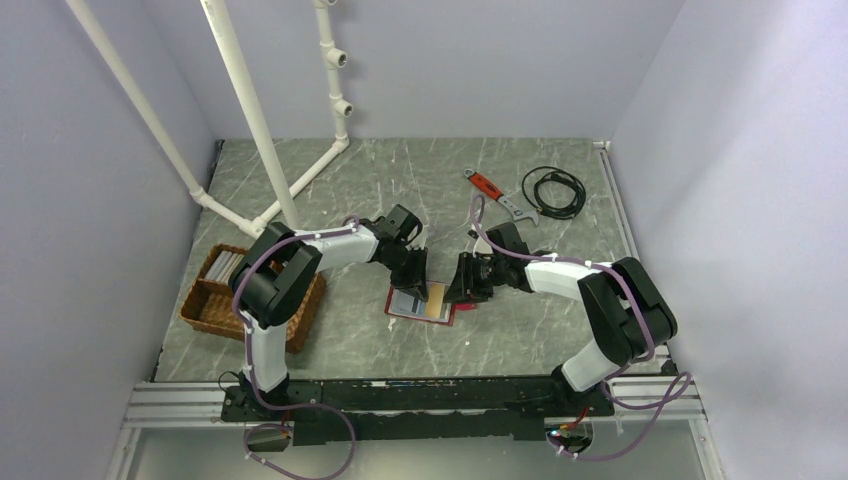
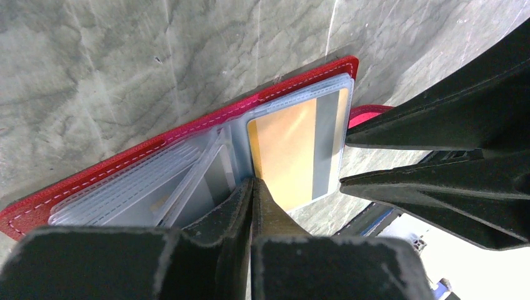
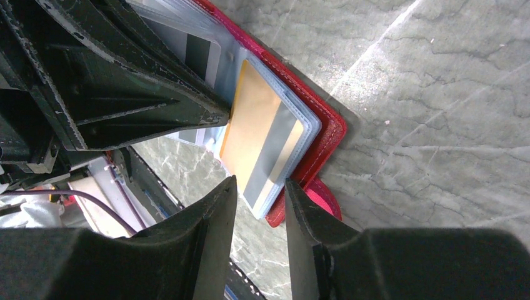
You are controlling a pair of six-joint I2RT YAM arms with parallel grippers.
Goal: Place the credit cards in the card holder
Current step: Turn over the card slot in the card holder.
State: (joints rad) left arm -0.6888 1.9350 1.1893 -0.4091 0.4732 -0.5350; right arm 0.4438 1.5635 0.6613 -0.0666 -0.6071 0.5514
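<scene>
Table [image 1: 560, 330]: grey marbled surface between pale walls, carrying everything below.
Pipe frame [image 1: 240, 90]: white tubes rising from the far left corner of the table.
Left arm [image 1: 300, 265]: white and black, reaching from the near edge toward the middle of the table.
Right arm [image 1: 600, 295]: bent back on itself, reaching leftward to the same middle spot.
Wicker tray [image 1: 200, 310]: brown and divided, at the left edge; pale flat pieces stand in its far compartment, too small to tell what they are.
Card holder [image 1: 405, 305]: red, lying open and flat on the middle of the table, between the two grippers; its clear sleeves face up.
Cable [image 1: 553, 190]: black coil near the far right corner.
Wrench [image 1: 497, 195]: red-handled, just left of the cable, well apart from the card holder.
Gold card [image 2: 287, 150]: gold-brown with a grey stripe, lying in the holder's top sleeve on the right arm's side.
Pale card [image 3: 200, 59]: white with a dark stripe, in the next sleeve toward the left arm.
Left gripper [image 2: 253, 187]: fingers pressed together, tips at the gold card's inner edge by the holder's fold; I cannot tell whether anything thin is caught between them.
Right gripper [image 3: 260, 181]: fingers spread, one on each side of the sleeve's outer corner where the gold card's stripe ends; a clear gap shows between them and they pinch nothing.
</scene>
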